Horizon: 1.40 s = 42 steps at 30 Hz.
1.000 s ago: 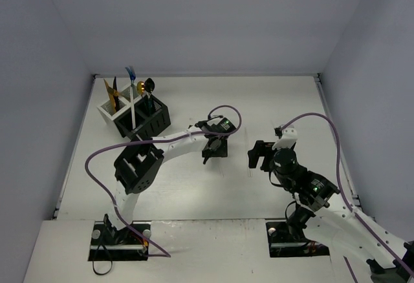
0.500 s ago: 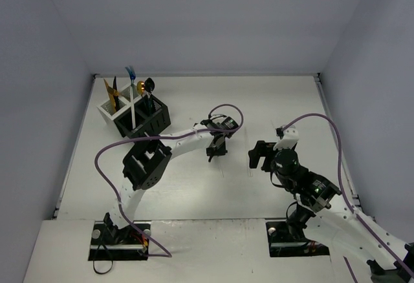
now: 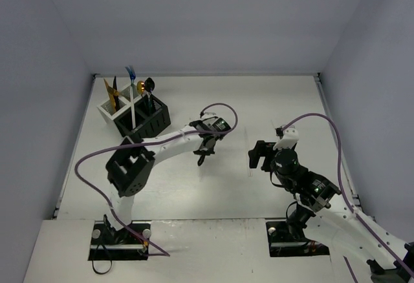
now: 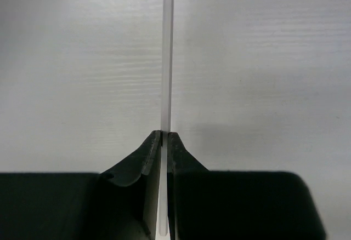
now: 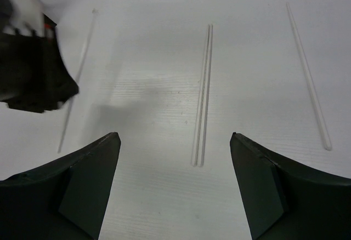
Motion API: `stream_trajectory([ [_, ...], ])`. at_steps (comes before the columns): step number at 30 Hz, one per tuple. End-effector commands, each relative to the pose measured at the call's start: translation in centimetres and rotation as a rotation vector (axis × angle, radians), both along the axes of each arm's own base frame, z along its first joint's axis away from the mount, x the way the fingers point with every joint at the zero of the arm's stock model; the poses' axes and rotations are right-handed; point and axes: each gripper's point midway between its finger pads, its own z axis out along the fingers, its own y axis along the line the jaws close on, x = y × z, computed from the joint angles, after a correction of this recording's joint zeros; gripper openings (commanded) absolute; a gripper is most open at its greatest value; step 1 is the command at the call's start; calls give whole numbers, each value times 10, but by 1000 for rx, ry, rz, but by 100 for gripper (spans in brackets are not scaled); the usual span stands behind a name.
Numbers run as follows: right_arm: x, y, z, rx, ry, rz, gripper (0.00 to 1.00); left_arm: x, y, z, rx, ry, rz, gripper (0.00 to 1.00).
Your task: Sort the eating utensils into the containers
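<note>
Clear plastic, thin and straight, made up the slim utensil [image 4: 166, 59] that the left gripper [image 4: 164, 137] was grasping. In the left wrist view its two black fingers were pressed together on the utensil's lower part. The rest ran straight out past the fingertips over the white table [image 4: 263, 75]. We could not tell whether the utensil touched the table or hung just above it.

From the top view this gripper stood near the middle of the table, with its arm reaching in from the near left. The containers [image 3: 154, 123], a joined cluster of white and black mesh bins, sat at the far left, well apart from the gripper. A gold utensil [image 3: 110, 94], a blue utensil [image 3: 131, 73] and a black utensil [image 3: 149, 84] stood upright in them.

The right gripper [image 5: 174, 138] was released, its fingers spread wide, and it stood to the right of the left one. On the table beyond its fingers lay a pair of clear sticks [image 5: 204, 95], side by side and nearly touching. A single clear stick [image 5: 307, 75] lay farther right, apart from the pair. At the left of that view another clear stick [image 5: 77, 81] ran along the edge of the left gripper's black body. We could not tell whether it was the one held.
</note>
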Motion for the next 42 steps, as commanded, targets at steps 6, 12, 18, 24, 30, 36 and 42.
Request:
stream_trajectory([
  [6, 8, 9, 13, 38, -9, -3, 78, 51, 101, 213, -107, -655, 7, 0],
  [12, 9, 13, 16, 50, -7, 5, 79, 87, 193, 250, -102, -887, 93, 0],
  [18, 8, 14, 17, 57, -4, 10, 78, 129, 242, 254, -139, -967, 103, 0],
  [24, 9, 13, 20, 59, -10, 6, 78, 155, 273, 231, -114, -982, 139, 0],
  [30, 12, 11, 19, 31, -9, -7, 78, 164, 275, 204, -117, -962, 124, 1],
  [36, 23, -1, 25, -12, -16, -95, 79, 152, 279, 179, -139, -926, 187, 35],
  [42, 50, -12, 18, -93, 50, -167, 79, 122, 279, 211, -190, -984, 212, 63],
])
